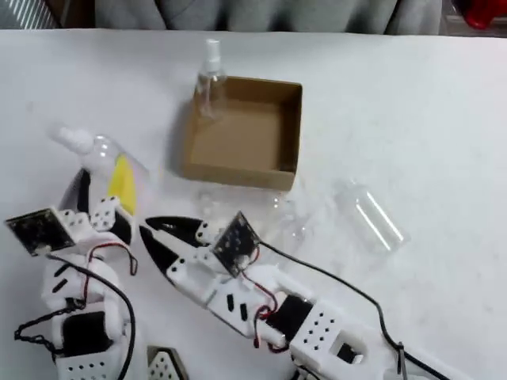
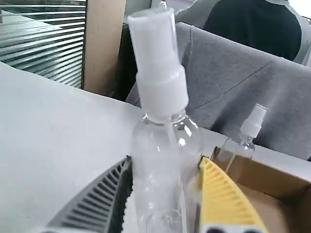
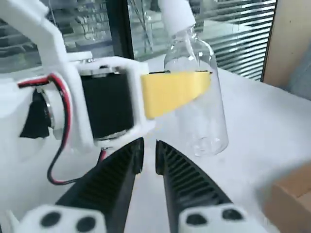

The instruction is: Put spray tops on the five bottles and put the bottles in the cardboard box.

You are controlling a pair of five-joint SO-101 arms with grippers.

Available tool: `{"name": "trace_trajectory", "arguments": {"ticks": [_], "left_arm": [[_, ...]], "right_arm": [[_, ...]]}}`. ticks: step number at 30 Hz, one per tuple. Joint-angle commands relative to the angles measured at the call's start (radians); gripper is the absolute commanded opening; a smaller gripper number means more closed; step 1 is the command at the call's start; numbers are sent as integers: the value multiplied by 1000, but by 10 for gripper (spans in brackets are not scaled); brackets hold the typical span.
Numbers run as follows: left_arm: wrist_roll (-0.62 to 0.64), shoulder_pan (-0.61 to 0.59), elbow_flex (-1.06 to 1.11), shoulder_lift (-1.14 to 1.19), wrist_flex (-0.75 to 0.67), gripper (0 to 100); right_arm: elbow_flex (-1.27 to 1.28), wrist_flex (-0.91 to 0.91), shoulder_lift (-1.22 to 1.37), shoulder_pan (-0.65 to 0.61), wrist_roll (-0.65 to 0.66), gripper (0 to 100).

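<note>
Left fingers [image 2: 221,194] are clamped on the bottle [image 2: 160,160], gray one side and yellow the other. Its long axis runs out past the fingertips, with the spray top [image 2: 155,63] on and leading. From overhead the top tilts up and away from the box [image 1: 295,131], which sits on the yellow finger's side, near but apart. I'd swing toward that side, then stand the bottle upright next to the capped bottle [image 1: 210,87] in the far corner. Right fingers [image 3: 121,170] are almost closed and empty, just beside the left arm. An uncapped bottle [image 1: 372,214] lies on the surface [image 1: 428,103], right of the box.
</note>
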Motion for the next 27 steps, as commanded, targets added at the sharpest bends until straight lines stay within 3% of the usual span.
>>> {"name": "trace_trajectory", "arguments": {"ticks": [1,12,19,24,27], "left_arm": [[18,-24,-118,-5,66,20],[11,84,-267,-5,141,20],[-103,191,-342,-5,238,20],[-146,193,-336,-5,276,20],[-144,185,-336,-5,295,20]], "right_arm": [[-5,-48,-13,-27,66,15],[21,-48,-4,-64,127,15],[-89,-62,242,22,123,15],[-103,-271,389,64,127,15],[-103,-274,429,59,127,15]]}}
